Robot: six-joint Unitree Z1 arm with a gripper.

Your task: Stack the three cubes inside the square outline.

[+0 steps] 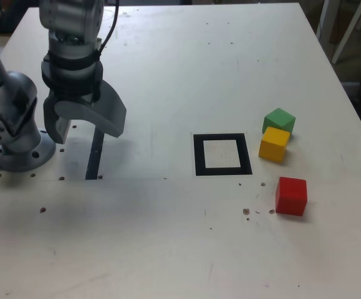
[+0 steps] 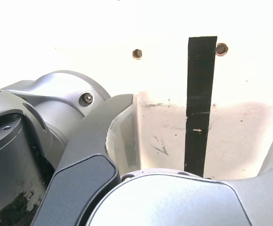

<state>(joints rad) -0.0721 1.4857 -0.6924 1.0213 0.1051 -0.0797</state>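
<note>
Three cubes lie on the white table at the exterior view's right. The green cube [image 1: 279, 120] touches the yellow cube [image 1: 274, 144] just in front of it. The red cube [image 1: 291, 195] sits apart, nearer the front. The square outline [image 1: 222, 154], black tape with a pale centre, lies to their left with nothing in it. My gripper [image 1: 83, 126] hangs open and holds nothing, far off at the exterior view's left, above a straight black tape strip [image 1: 95, 154]. In the wrist view the wide grey jaws frame that strip [image 2: 200, 99]; no cube or outline shows there.
The arm's grey base [image 1: 15, 146] stands at the exterior view's left edge, close beside my gripper. Small dark specks and screw holes [image 2: 137, 53] dot the table. White furniture legs [image 1: 345, 31] stand beyond the table's far right corner.
</note>
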